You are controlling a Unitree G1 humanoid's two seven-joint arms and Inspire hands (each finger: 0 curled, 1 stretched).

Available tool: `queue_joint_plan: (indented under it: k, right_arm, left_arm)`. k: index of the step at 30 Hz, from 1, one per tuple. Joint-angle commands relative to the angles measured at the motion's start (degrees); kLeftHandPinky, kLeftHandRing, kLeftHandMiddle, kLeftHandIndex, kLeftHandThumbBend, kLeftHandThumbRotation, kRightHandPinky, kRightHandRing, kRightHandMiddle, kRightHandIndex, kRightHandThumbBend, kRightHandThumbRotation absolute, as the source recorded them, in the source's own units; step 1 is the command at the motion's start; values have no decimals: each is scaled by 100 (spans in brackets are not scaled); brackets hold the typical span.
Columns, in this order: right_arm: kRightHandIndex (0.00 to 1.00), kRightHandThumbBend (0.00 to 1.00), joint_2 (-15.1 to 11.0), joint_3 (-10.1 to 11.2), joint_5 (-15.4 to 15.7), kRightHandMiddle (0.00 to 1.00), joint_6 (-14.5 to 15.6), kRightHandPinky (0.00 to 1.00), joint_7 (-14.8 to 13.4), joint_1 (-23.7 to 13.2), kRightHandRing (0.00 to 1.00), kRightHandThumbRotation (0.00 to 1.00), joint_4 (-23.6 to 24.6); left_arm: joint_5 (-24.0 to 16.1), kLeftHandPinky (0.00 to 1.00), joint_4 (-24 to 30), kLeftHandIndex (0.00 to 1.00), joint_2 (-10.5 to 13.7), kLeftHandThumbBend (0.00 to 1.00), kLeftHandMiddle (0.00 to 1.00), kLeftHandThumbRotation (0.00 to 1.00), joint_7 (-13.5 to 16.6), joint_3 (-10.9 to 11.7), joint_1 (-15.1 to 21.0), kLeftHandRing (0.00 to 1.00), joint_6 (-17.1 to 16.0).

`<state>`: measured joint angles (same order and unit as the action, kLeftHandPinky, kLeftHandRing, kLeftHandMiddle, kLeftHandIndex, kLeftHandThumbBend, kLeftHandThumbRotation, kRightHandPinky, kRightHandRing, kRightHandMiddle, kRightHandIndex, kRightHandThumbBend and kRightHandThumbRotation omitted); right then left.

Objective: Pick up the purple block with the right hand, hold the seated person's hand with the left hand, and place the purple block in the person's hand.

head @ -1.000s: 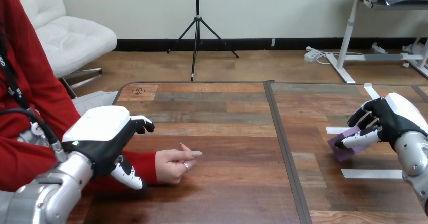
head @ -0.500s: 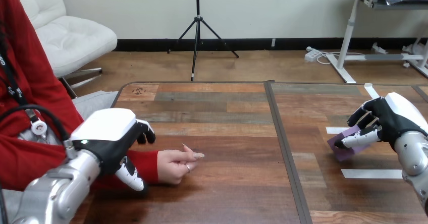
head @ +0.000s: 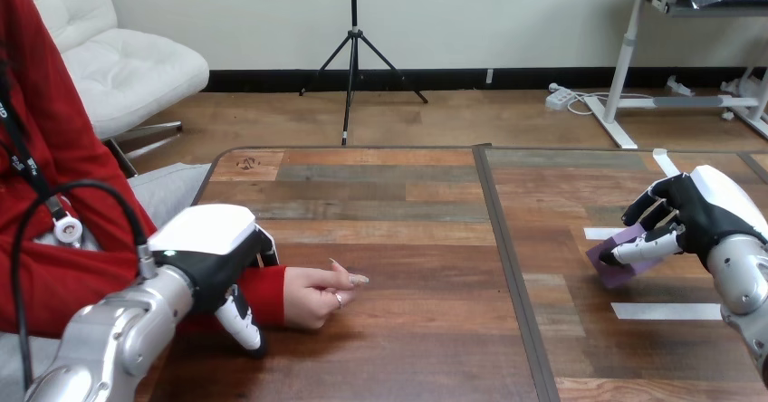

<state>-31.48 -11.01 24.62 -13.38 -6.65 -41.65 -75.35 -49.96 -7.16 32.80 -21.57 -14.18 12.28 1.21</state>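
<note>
The purple block (head: 619, 266) sits tilted at the table's right, pinched between the thumb and fingers of my right hand (head: 702, 210), low over the wood. At the left, the person's hand (head: 315, 295) rests on the table, loosely curled, with one finger pointing right. My left hand (head: 210, 255) hovers over the red-sleeved wrist (head: 268, 290) just behind it. Its thumb hangs at the sleeve's near side and its fingers at the far side, straddling the wrist without closing round it.
White tape strips lie on the right half of the table (head: 408, 348): one (head: 666, 311) in front of the block, one (head: 600, 234) beside it, one (head: 667, 163) near the far edge. A dark seam (head: 507, 266) splits the tabletop.
My left hand has moved right and down, closer over the person's wrist. The right hand and the purple block have stayed in place.
</note>
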Motion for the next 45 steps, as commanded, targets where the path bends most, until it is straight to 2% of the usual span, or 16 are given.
queue_joint_plan:
  k: [1, 11, 17, 32, 38, 45]
  right_arm:
    - [49, 78, 51, 65, -86, 51, -142, 45, -61, -428, 48, 0, 256]
    - [49, 77, 50, 69, -93, 51, -162, 45, -59, -429, 47, 0, 291]
    - [49, 77, 46, 87, -112, 51, -225, 45, -75, -416, 48, 0, 301]
    - [49, 77, 40, 96, -105, 51, -264, 45, -111, -404, 48, 0, 330]
    - [49, 77, 34, 93, -100, 51, -262, 45, -113, -399, 48, 0, 334]
    - [50, 77, 28, 110, -113, 51, -272, 45, -106, -389, 48, 0, 334]
  left_arm:
    - [6, 50, -256, 59, 86, 92, 61, 0, 2, -143, 576, 57, -100]
    - [-106, 52, -555, 61, 118, 90, 65, 5, -151, -386, 825, 61, -136]
    - [-233, 53, -736, 63, 102, 88, 66, 8, -397, -573, 1018, 62, -7]
    - [-342, 51, -1013, 62, 54, 86, 62, 8, -596, -822, 1276, 59, 260]
    - [-372, 49, -1120, 58, -7, 84, 57, 2, -577, -887, 1348, 56, 451]
    - [-332, 37, -1210, 51, -84, 78, 51, 0, -583, -923, 1416, 45, 694]
